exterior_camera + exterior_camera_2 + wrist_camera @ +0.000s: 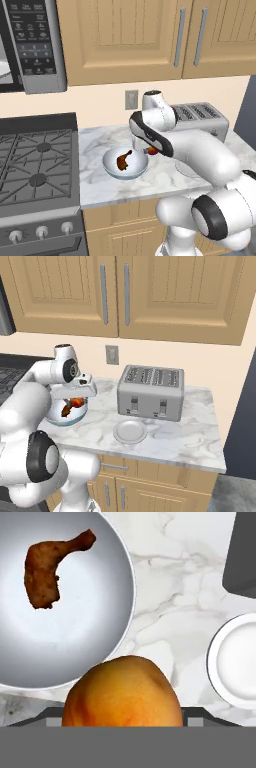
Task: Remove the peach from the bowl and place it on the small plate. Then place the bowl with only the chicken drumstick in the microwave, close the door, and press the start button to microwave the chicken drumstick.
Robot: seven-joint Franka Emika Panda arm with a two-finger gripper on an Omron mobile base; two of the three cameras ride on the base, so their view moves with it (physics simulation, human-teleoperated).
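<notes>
Marble counter (pixel 185 431) carries the bowl (pixel 65 647), holding just the chicken drumstick (pixel 50 567), and the small plate (pixel 240 662) to its right. Above the gap between them, the gripper (pixel 122 717) pinches the lifted peach (pixel 122 697); the plate lies rightward.

Even, bright rendered light with no visible source, soft faint shadows under the bowl (pixel 125 163) and toaster (pixel 150 392), mild sheen on the white arm, coarse resolution, slightly soft edges, no blur or lens distortion.
</notes>
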